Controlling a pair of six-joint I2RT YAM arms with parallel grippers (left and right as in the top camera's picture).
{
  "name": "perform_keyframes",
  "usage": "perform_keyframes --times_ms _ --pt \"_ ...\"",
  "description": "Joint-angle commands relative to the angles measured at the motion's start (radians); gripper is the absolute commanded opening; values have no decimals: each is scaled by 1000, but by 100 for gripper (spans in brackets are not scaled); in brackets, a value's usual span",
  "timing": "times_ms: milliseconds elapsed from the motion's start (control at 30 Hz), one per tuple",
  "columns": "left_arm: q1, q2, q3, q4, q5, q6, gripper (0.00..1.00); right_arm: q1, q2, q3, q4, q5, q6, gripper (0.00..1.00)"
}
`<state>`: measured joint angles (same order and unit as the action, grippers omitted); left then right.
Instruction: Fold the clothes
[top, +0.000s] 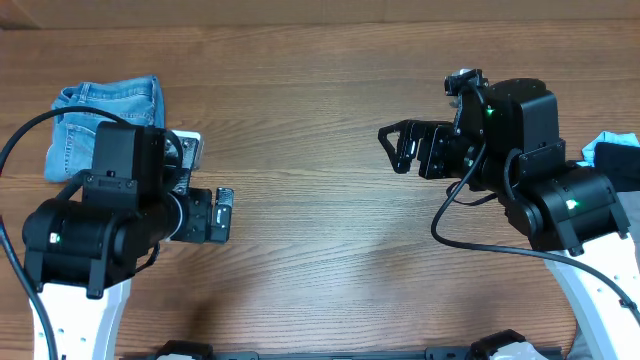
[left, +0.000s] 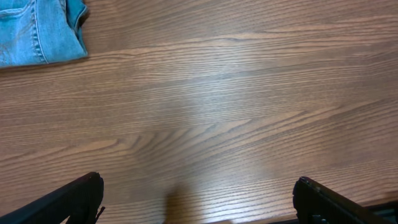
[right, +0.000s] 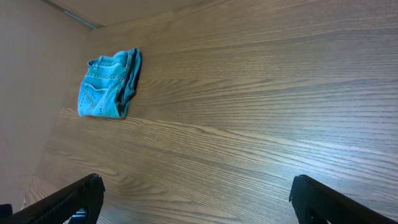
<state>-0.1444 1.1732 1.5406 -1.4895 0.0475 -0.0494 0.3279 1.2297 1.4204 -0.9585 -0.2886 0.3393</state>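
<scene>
The clothes, a pair of light-blue denim jeans (top: 105, 118), lie folded into a compact bundle at the table's far left. They show in the top left corner of the left wrist view (left: 37, 30) and far off in the right wrist view (right: 109, 84). My left gripper (top: 225, 214) is open just right of the bundle, over bare wood, its fingers (left: 84, 193) wide apart with nothing between them. My right gripper (top: 392, 147) is open at the right half of the table, pointing left. Its fingers (right: 84, 196) are spread with only wood between them.
A pale-blue garment (top: 615, 155) lies at the right edge behind my right arm. A brown wall (right: 31, 93) borders the table behind the jeans. Wood tabletop (top: 310, 230) stretches between the two arms.
</scene>
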Motion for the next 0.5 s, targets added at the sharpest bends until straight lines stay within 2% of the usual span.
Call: perform_keyframes --times_ms 0,467 --pt "-6 12 17 2 -11 -10 100 -3 -9 21 5 -3 -11 100" --pt "-6 56 17 2 -10 -10 100 -3 -9 21 5 -3 -11 100"
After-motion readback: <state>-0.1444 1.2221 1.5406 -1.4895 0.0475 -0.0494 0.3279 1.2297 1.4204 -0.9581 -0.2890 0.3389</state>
